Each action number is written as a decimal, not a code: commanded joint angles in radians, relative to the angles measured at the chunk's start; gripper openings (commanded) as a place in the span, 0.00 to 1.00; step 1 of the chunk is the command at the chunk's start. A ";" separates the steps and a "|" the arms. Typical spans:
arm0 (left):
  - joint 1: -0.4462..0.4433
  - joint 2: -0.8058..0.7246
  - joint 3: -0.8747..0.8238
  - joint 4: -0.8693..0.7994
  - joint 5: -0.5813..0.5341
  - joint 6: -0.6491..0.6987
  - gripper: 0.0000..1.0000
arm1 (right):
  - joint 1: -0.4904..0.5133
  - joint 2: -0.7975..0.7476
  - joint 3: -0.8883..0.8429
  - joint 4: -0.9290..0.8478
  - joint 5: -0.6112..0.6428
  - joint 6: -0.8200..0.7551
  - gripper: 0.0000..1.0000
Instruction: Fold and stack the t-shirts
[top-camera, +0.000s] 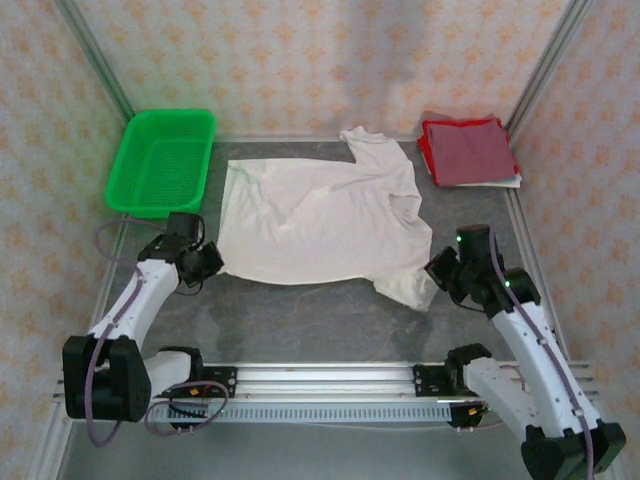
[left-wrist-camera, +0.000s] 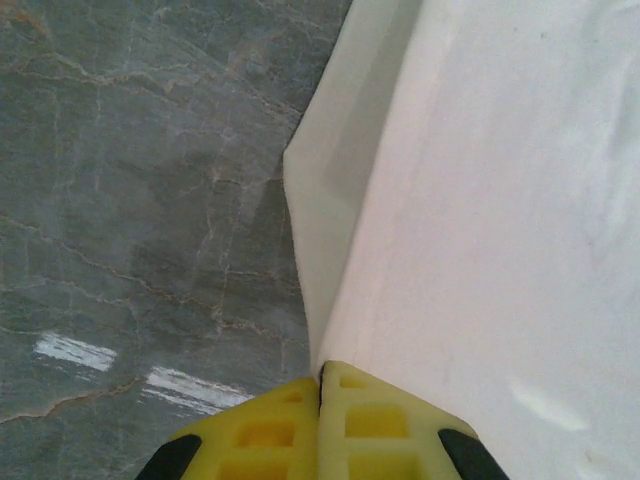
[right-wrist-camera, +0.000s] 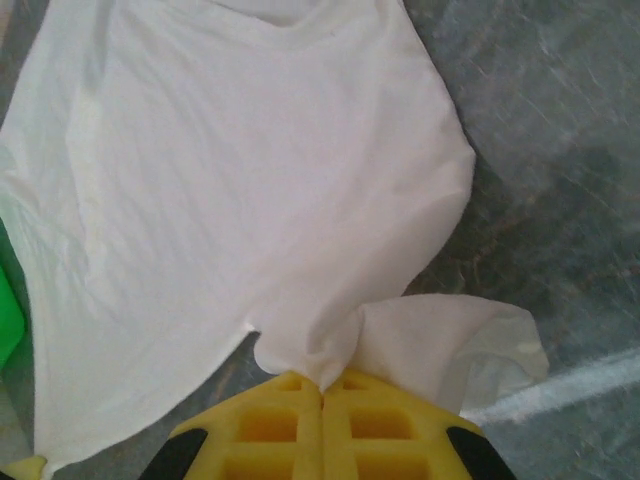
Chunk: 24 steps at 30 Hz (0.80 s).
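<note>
A white t-shirt (top-camera: 320, 215) lies spread flat across the middle of the grey table, plain side up. My left gripper (top-camera: 212, 262) is shut on its near-left hem corner; in the left wrist view the yellow fingers (left-wrist-camera: 380, 420) meet with the shirt's edge (left-wrist-camera: 330, 250) pinched between them. My right gripper (top-camera: 437, 268) is shut on the bunched near-right sleeve; the right wrist view has cloth (right-wrist-camera: 300, 200) gathered into the closed fingertips (right-wrist-camera: 270, 420). A dark red t-shirt (top-camera: 468, 150), folded square, rests at the back right corner on a pale layer.
A green mesh basket (top-camera: 162, 160) stands at the back left, close to the white shirt's far-left corner. Bare grey table (top-camera: 300, 320) runs between the shirt and the metal rail (top-camera: 330, 378) at the near edge. Patterned walls and slanted frame posts close in the back and sides.
</note>
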 joint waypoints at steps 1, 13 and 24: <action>0.024 0.046 0.074 0.003 -0.034 0.020 0.00 | -0.024 0.071 0.059 0.109 0.022 -0.048 0.00; 0.034 0.290 0.262 0.044 -0.026 0.084 0.00 | -0.059 0.326 0.192 0.212 0.053 -0.138 0.00; 0.033 0.385 0.344 -0.013 -0.044 0.126 0.00 | -0.130 0.419 0.226 0.244 0.071 -0.185 0.00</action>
